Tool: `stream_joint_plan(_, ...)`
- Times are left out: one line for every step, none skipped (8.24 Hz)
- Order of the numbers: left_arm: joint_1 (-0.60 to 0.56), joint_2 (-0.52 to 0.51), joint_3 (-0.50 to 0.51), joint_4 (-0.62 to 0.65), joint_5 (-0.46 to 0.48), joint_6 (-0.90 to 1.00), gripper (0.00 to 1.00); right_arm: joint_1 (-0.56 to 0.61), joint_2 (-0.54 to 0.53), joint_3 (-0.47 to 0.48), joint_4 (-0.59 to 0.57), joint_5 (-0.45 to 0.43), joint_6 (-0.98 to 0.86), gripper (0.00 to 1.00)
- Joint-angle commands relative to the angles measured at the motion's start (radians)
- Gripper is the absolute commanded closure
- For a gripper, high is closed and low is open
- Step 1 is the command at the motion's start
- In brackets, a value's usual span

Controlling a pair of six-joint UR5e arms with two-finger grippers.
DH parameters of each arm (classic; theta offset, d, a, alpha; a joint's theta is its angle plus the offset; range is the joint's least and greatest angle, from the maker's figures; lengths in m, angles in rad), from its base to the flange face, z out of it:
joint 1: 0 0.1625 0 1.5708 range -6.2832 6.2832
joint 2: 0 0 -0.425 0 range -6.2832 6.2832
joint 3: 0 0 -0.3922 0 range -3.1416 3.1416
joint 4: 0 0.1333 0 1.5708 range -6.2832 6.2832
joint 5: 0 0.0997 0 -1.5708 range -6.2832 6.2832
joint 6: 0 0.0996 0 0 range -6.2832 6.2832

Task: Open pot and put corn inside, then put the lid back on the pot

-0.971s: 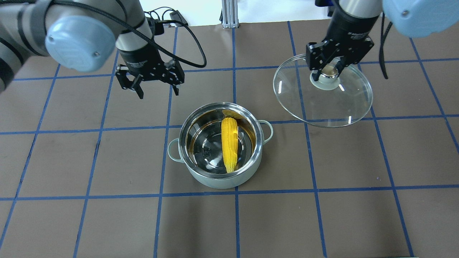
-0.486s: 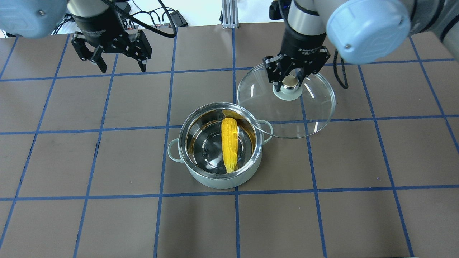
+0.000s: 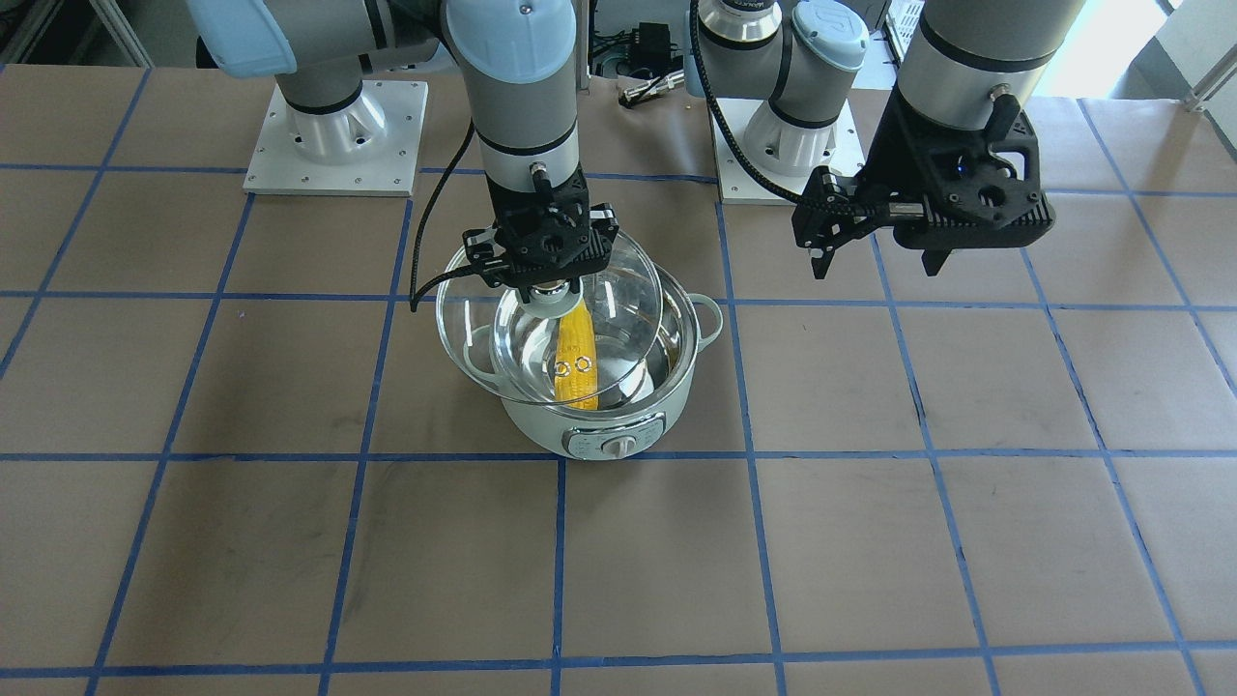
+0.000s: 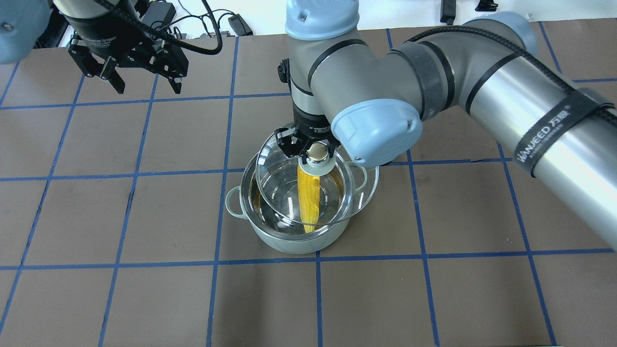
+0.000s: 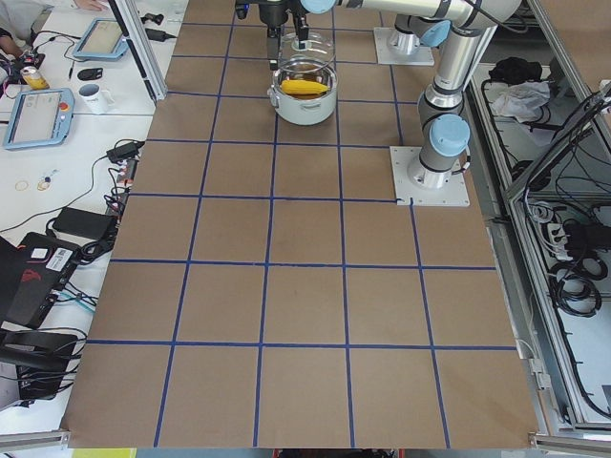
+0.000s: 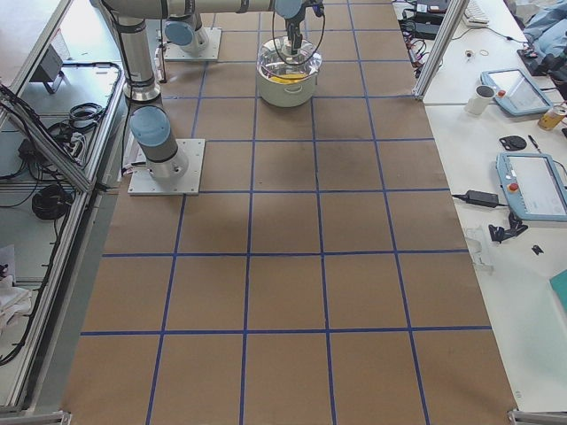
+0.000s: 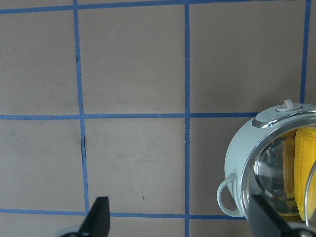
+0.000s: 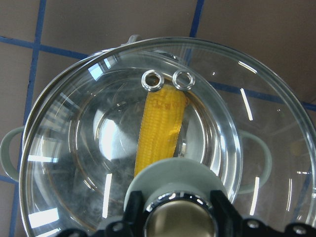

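The round clear glass lid (image 4: 337, 188) is pinched at its knob by the right gripper (image 4: 315, 152) over the mint-green pot (image 4: 289, 243), to cover the yellow corn cob (image 4: 308, 202); the left gripper (image 4: 147, 89) is parked open, aside.

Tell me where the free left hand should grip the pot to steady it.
Probably the loop handle on the pot's left-arm side, from above, straddling the loop. It juts clear of the round wall; the lid in the right hand overhangs the rim.

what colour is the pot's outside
Pale mint green; the pot shows it best in the front-facing view.
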Motion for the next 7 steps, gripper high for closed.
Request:
stream_joint_plan(-0.001, 0.039, -0.136, 0.082, -0.01, -0.006, 0.0, 0.037, 0.042, 0.012, -0.087, 0.009, 0.069, 1.0)
stream_joint_plan(-0.001, 0.059, -0.166, 0.084, -0.01, -0.006, 0.0, 0.042, 0.063, 0.011, -0.098, 0.008, 0.095, 1.0)
stream_joint_plan(-0.001, 0.069, -0.182, 0.085, -0.012, -0.016, 0.0, 0.051, 0.066, 0.011, -0.113, 0.009, 0.1, 1.0)
stream_joint_plan(-0.001, 0.081, -0.181, 0.079, -0.011, -0.002, 0.0, 0.052, 0.074, 0.012, -0.113, 0.011, 0.129, 1.0)
stream_joint_plan(-0.001, 0.084, -0.184, 0.073, -0.012, -0.002, 0.0, 0.058, 0.083, 0.012, -0.121, 0.011, 0.152, 1.0)
stream_joint_plan(0.0, 0.084, -0.187, 0.07, -0.02, 0.001, 0.0, 0.061, 0.083, 0.011, -0.121, 0.011, 0.167, 1.0)
stream_joint_plan(0.005, 0.084, -0.187, 0.068, -0.03, 0.004, 0.0, 0.062, 0.086, 0.011, -0.124, 0.014, 0.192, 1.0)
